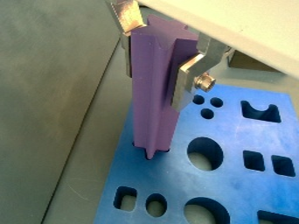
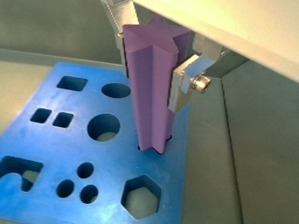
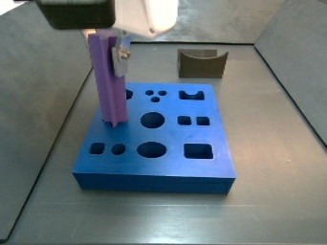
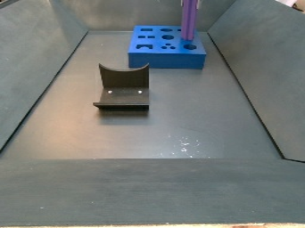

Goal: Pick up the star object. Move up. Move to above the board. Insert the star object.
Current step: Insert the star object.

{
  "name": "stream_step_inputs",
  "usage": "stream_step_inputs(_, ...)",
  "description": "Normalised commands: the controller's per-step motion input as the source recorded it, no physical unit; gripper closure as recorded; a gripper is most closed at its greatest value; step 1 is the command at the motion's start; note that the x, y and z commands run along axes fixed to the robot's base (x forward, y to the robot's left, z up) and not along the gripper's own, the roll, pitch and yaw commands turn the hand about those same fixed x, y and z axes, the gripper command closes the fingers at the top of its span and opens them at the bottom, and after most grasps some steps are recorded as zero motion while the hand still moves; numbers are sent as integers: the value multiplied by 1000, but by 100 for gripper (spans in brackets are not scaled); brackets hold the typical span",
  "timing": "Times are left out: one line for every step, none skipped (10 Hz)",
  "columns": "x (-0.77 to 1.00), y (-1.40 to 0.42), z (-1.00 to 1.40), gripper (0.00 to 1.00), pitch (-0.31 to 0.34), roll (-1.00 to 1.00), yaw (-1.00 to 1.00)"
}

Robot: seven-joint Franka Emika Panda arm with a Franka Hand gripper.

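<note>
The star object (image 1: 156, 92) is a tall light-purple ridged prism, upright, with its lower end in a hole of the blue board (image 1: 239, 188) near the board's edge. It also shows in a wrist view (image 2: 152, 92) and in both side views (image 3: 109, 86) (image 4: 188, 20). My gripper (image 1: 158, 48) is shut on the star object's upper part, a silver finger on each side. The gripper also shows in a wrist view (image 2: 152, 52) and a side view (image 3: 109, 43). The board shows in further views (image 2: 59, 166) (image 3: 160, 163) (image 4: 167, 55).
A dark L-shaped fixture (image 4: 123, 89) stands on the grey floor away from the board, also in a side view (image 3: 201, 63). Grey walls enclose the floor on all sides. The board's other holes (image 3: 152, 121) lie beside the star object.
</note>
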Motion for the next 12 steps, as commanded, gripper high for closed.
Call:
stream_step_inputs(200,-203,-877,100,0,234,0)
stream_step_inputs(877,0,-851,100,170,13,-6)
stream_step_inputs(640,111,-803,100,197,0,0)
stream_step_inputs(266,66,-669,100,30,0,0)
stream_step_inputs(91,6,-6,100,83,0,0)
stream_step_inputs(0,0,-23,100,0,0,0)
stream_step_inputs(-177,0,-669,100,-59,119,0)
stream_step_inputs(-234,0,-1000,100,-33,119,-54)
stream_step_inputs(-100,0,-1000,100,-21,113,-74)
stream_step_inputs(-6,0,-1000,100,-17,129,-60)
stream_step_inputs(0,0,-1000,100,-21,111,-29)
stream_step_inputs(0,0,-1000,100,-19,106,-26)
